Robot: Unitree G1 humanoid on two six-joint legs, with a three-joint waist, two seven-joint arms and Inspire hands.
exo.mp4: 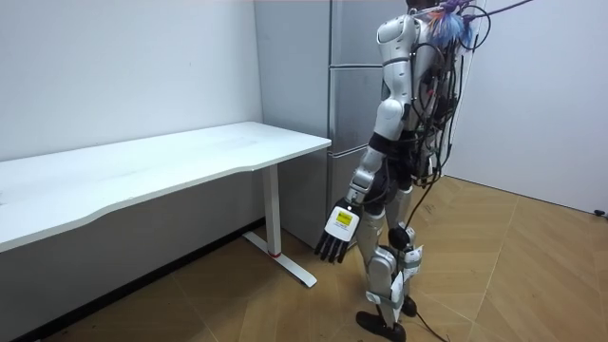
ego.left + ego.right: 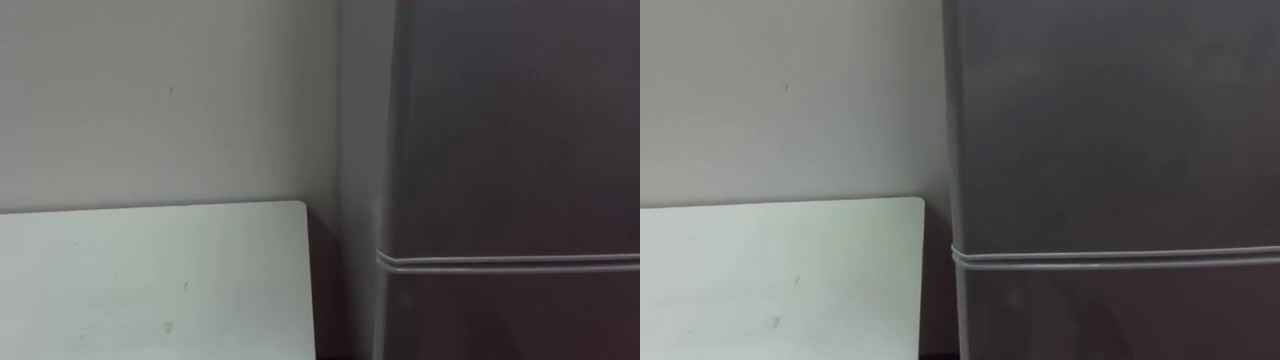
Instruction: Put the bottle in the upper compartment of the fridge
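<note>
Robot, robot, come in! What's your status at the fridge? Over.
Left hand open, empty, hanging at side. Fridge doors shut, straight ahead. White table to the left, not blocking.

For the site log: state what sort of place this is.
Probably a sparsely furnished indoor room, perhaps a test space for housework: a long white table against a plain wall, a tall grey fridge in the corner, and a wood-pattern floor.
</note>
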